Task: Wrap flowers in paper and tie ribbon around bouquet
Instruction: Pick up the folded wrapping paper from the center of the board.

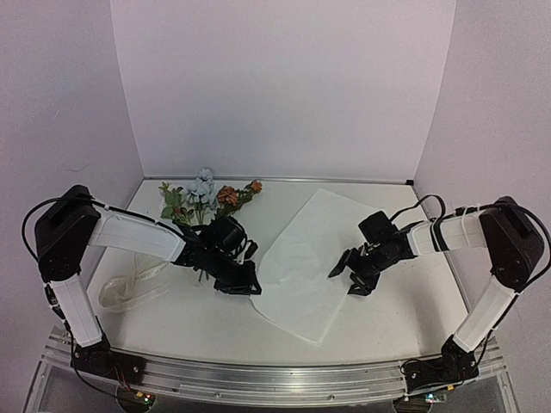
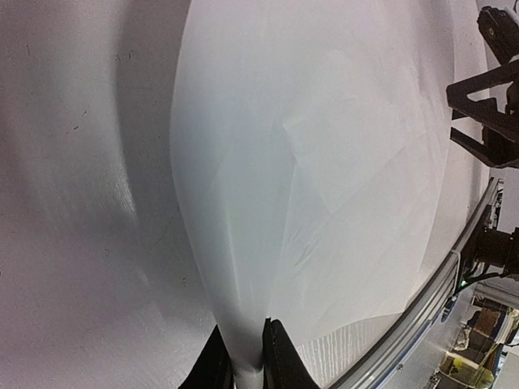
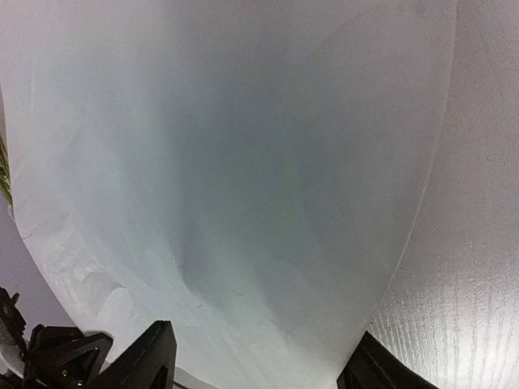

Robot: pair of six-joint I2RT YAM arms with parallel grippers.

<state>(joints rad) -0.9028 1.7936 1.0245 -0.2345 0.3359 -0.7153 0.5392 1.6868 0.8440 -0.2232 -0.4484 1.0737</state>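
Left gripper (image 2: 244,344) jaws are clamped on a raised fold of the paper (image 2: 324,162), the flowers (image 1: 207,196) lying well behind them; right gripper (image 3: 261,366) jaws stand apart just above it. Pulling on so thin a pinch could tear, crumple or drop it

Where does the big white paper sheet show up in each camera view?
Top external: large thin white paper sheet lies centre frame.
Left wrist: sheet fills middle and right, its edge pinched by the left hand.
Right wrist: sheet covers most of frame.
Shared landmark: black right hand, at left wrist's upper right, right wrist's bottom.
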